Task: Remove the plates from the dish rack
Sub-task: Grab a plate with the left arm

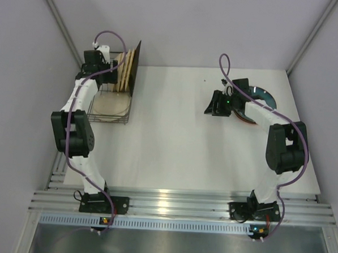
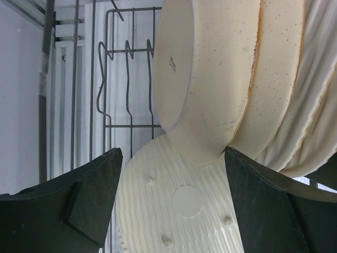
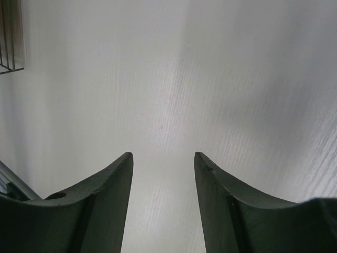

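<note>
The left gripper [image 2: 174,158] is spread wide and holds nothing. It hangs over the far end of the rack [image 1: 108,122], tilted well off straight down, just left of the standing plates. In the wrist view its fingers [image 2: 79,200] flank the lower rim of a speckled cream plate [image 2: 205,89], the outermost of several upright ones packed face to face. Neither finger touches it. Under that rim, on the rack's floor, a pale plate [image 2: 179,211] lies flat with its ridged underside up. From above, the upright plates [image 1: 125,72] fill the rack's far half, with a dark square plate [image 1: 136,68] at the rack's right edge.

Well to the right of the rack, the right gripper [image 3: 163,158] stands about half open and empty over the table [image 3: 174,79], pointing back toward the rack. Farther right again, partly under that arm, a teal plate [image 1: 265,96] lies on the table, seemingly on top of at least one other, so part of the unloading looks done.

The step in hand appears to be the left arm's pick of the next upright plate. That calls for sinking until one finger passes each side of the cream plate's rim. The right finger must slip into the narrow seam beside the neighbouring plate so that it takes one plate, not two. Then the grip should close firmly and lift straight up, clear of the prongs, before carrying the plate right of the rack.
</note>
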Available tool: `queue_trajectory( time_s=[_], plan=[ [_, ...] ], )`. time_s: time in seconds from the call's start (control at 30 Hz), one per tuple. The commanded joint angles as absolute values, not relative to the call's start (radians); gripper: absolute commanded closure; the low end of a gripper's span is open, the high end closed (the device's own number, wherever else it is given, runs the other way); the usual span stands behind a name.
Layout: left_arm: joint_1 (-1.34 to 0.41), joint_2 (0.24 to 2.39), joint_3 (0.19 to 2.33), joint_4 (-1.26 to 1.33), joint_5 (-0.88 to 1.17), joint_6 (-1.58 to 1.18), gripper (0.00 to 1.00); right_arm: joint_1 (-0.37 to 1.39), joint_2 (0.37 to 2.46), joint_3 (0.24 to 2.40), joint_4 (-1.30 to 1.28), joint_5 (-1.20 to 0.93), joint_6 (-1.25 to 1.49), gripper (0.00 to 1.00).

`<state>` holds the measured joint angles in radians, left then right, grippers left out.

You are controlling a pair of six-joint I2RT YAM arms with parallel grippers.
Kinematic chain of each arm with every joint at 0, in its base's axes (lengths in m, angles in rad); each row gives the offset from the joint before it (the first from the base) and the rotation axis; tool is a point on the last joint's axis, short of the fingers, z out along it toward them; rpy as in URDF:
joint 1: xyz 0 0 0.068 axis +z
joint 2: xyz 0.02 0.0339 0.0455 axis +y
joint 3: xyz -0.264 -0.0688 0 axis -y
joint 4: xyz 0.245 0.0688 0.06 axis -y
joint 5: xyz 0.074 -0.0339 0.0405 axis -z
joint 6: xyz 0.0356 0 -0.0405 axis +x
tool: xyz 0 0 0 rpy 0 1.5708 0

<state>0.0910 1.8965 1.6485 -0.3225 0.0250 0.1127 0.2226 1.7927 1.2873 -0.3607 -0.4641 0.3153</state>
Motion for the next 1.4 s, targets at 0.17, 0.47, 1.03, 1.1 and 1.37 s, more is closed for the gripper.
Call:
queue_trajectory(
  time_s=[0.17, 0.47, 1.03, 1.1, 1.37],
  plan=[
    [0.051, 1.957, 1.712, -0.328, -0.057, 0.195, 0.17, 0.235, 1.795, 1.308, -0.337, -0.462, 0.307, 0.49],
    [-0.031, 1.999, 1.681, -0.212, -0.265, 0.213, 0.25, 0.236, 1.798, 1.305, -0.336, -0.460, 0.308, 0.49],
    [-0.086, 1.979, 1.563, 0.067, -0.393, 0.193, 0.66, 0.235, 1.786, 1.302, -0.337, -0.453, 0.307, 0.50],
    [-0.087, 1.982, 1.560, 0.081, -0.391, 0.186, 0.75, 0.235, 1.783, 1.301, -0.336, -0.451, 0.307, 0.50],
    [-0.087, 1.991, 1.555, 0.113, -0.439, 0.183, 1.00, 0.236, 1.773, 1.293, -0.336, -0.449, 0.304, 0.51]
  ],
)
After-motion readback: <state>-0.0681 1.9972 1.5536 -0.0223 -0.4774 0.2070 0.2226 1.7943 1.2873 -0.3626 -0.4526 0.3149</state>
